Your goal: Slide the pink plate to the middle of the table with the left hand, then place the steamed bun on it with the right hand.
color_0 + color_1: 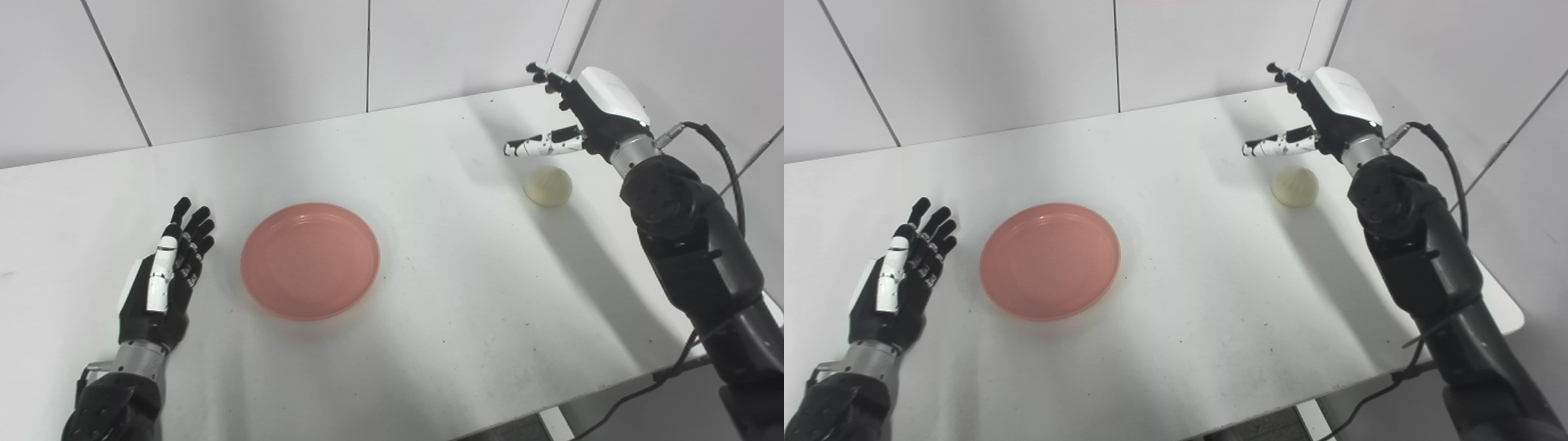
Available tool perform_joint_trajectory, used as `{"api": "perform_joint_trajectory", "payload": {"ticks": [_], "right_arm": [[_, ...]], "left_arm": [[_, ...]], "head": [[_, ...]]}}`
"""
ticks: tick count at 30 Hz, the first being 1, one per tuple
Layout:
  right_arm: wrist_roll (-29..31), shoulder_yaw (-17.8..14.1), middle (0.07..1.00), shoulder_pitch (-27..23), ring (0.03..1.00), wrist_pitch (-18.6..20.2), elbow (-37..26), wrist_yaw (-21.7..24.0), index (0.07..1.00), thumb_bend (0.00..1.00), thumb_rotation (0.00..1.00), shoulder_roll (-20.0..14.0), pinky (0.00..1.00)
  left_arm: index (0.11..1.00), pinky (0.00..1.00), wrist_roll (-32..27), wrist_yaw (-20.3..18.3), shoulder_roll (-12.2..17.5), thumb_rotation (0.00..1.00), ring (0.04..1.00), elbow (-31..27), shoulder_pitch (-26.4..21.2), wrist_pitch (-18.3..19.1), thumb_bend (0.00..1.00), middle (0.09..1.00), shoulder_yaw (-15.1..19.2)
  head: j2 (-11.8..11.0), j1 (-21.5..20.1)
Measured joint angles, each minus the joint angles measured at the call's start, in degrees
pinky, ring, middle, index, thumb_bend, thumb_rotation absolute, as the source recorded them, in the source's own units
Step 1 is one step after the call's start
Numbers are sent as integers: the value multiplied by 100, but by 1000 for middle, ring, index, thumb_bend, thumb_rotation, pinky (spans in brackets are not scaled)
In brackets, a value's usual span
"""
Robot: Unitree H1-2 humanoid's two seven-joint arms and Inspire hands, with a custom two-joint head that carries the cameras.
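The left hand [162,278] lies low over the white table [429,294], fingers stretched out and a little apart, holding nothing, just beside the left rim of the round, shallow pink plate [310,260] without touching it. The plate sits flat, somewhat left of the table's middle, with nothing on it. Over at the far right, the right hand [579,113] hangs above the table, fingers spread wide and thumb pointing left, gripping nothing. The pale, round steamed bun [548,185] rests on the tabletop just below that hand, well apart from the plate.
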Motion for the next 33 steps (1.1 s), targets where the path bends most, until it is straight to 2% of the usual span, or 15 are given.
{"api": "perform_joint_trajectory", "payload": {"ticks": [6,12,16,33], "right_arm": [[-45,80,933,-60,902,279,364,256,902,920,323,-71,789],[-221,411,932,-72,886,292,734,333,895,939,347,-105,757],[-348,513,938,-96,895,294,948,340,894,944,355,-145,767],[-605,418,940,-123,893,308,1427,509,877,920,255,-66,744]], "left_arm": [[976,962,-112,-64,82,1000,953,42,-28,4,397,953,42],[976,958,-117,-72,87,1000,949,43,-29,10,396,955,56],[977,960,-117,-91,98,1000,951,44,-29,10,399,955,56],[977,950,-123,-111,105,1000,950,13,-28,60,389,954,97]], "head": [[26,-53],[44,-70],[44,-70],[132,-79]]}}
